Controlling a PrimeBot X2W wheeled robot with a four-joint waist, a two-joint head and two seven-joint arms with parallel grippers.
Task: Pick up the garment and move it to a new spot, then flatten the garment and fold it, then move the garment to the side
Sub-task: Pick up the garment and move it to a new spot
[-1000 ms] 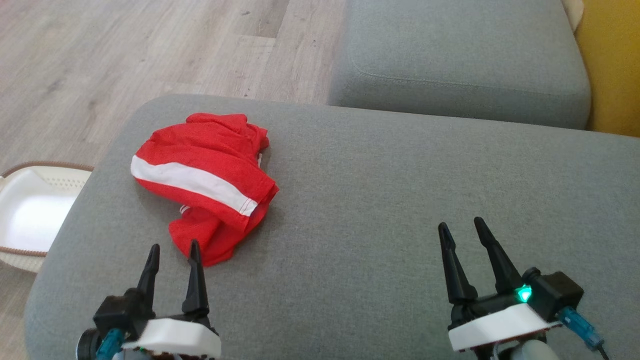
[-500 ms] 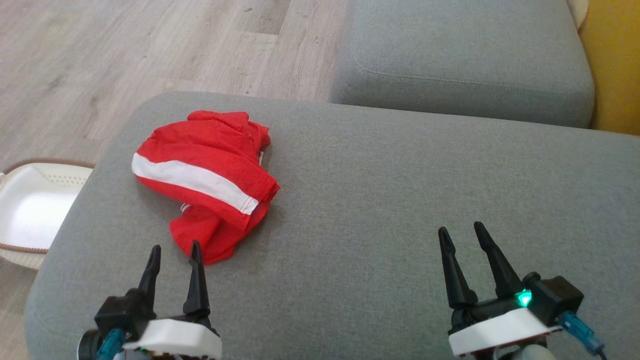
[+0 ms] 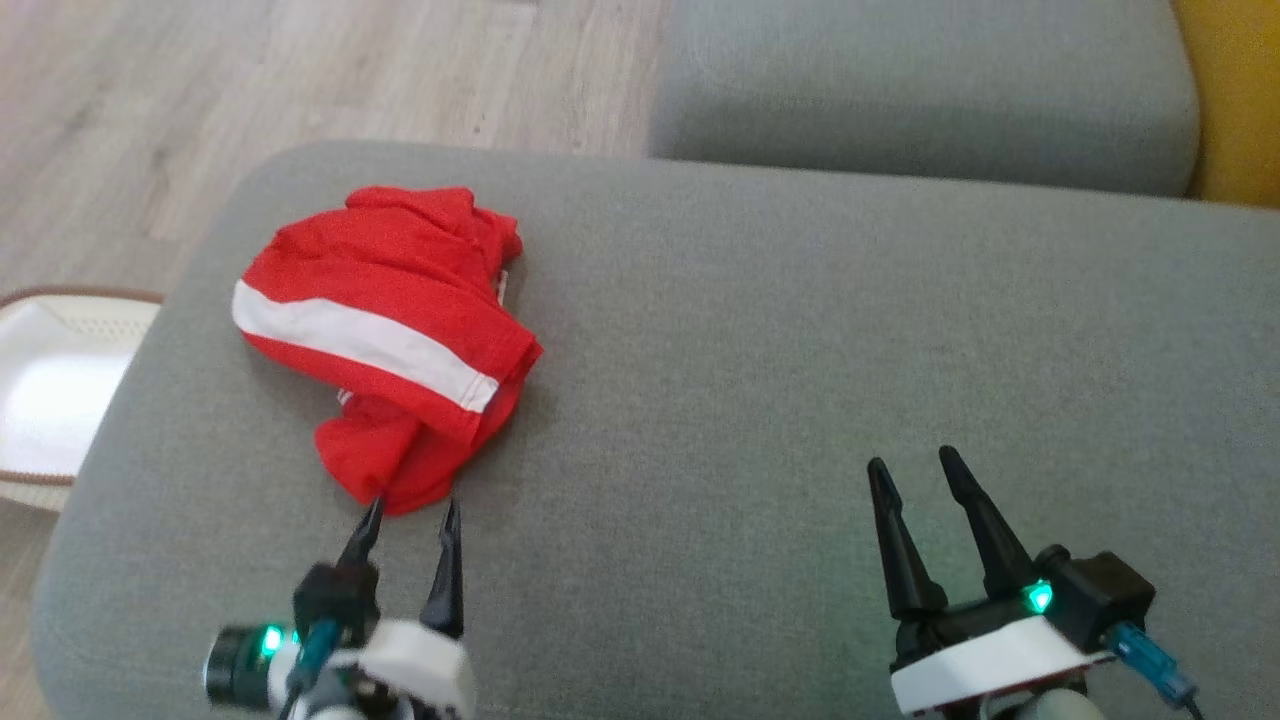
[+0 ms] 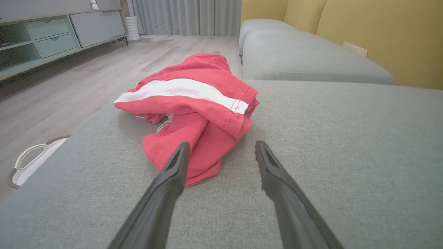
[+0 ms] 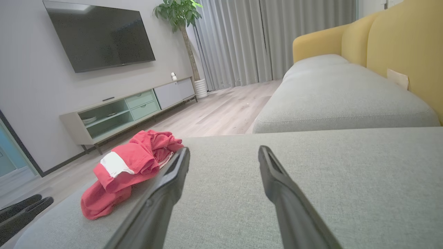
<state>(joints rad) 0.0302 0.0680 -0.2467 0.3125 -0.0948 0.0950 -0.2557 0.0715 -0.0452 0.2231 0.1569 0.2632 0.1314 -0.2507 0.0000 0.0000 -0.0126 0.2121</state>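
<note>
Crumpled garment [image 3: 385, 300] on sofa [image 3: 800, 350], folds hiding its shape, left gripper [image 3: 413, 508] fingers spread at its edge, contact unclear, right gripper [image 3: 913, 462] fingers spread, basket [image 3: 40, 400] cut off.

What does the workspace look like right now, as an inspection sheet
Surface: grey sofa cushion, holding the garment.
Job's things: red garment with a white stripe, crumpled, at the cushion's left end.
Clutter: white basket on the floor beside the cushion.
Grippers: left gripper open, tips at the garment's near edge, contact unclear; right gripper open, over bare cushion.
Cables: blue cable at the right wrist.
Surroundings: wood floor, yellow sofa back, television, curtains.
</note>
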